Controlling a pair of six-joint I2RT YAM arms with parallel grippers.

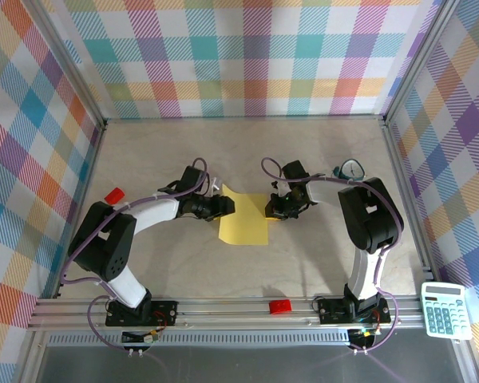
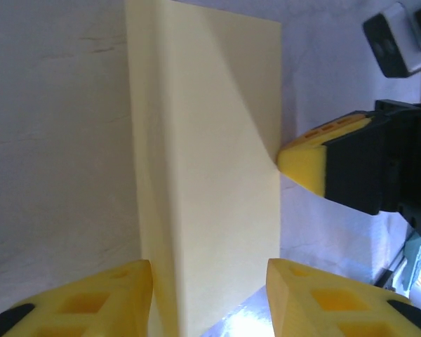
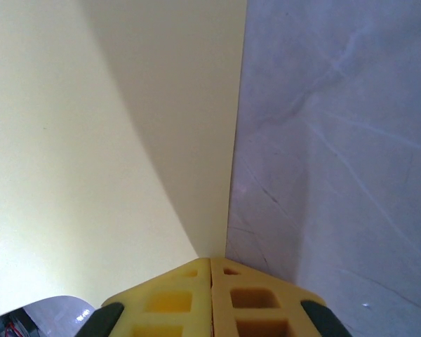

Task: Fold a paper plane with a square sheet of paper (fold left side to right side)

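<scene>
The square sheet of paper (image 1: 243, 227) lies yellow on the table between the two arms, not yet folded, its left edge curling up. In the left wrist view the sheet (image 2: 210, 140) runs away from my left gripper (image 2: 209, 268), whose jaws stand open on either side of its near end without pinching it. My right gripper (image 3: 210, 261) is shut, and the paper's (image 3: 91, 140) right edge runs straight into the seam between its fingers, slightly lifted there. From above, the left gripper (image 1: 227, 206) and the right gripper (image 1: 273, 209) face each other across the sheet.
A red brick (image 1: 113, 195) lies at the left beside the left arm. Another red brick (image 1: 280, 306) sits on the front aluminium rail (image 1: 223, 307). A calculator (image 1: 445, 309) rests outside at the bottom right. Plaid walls (image 1: 239, 56) enclose the table.
</scene>
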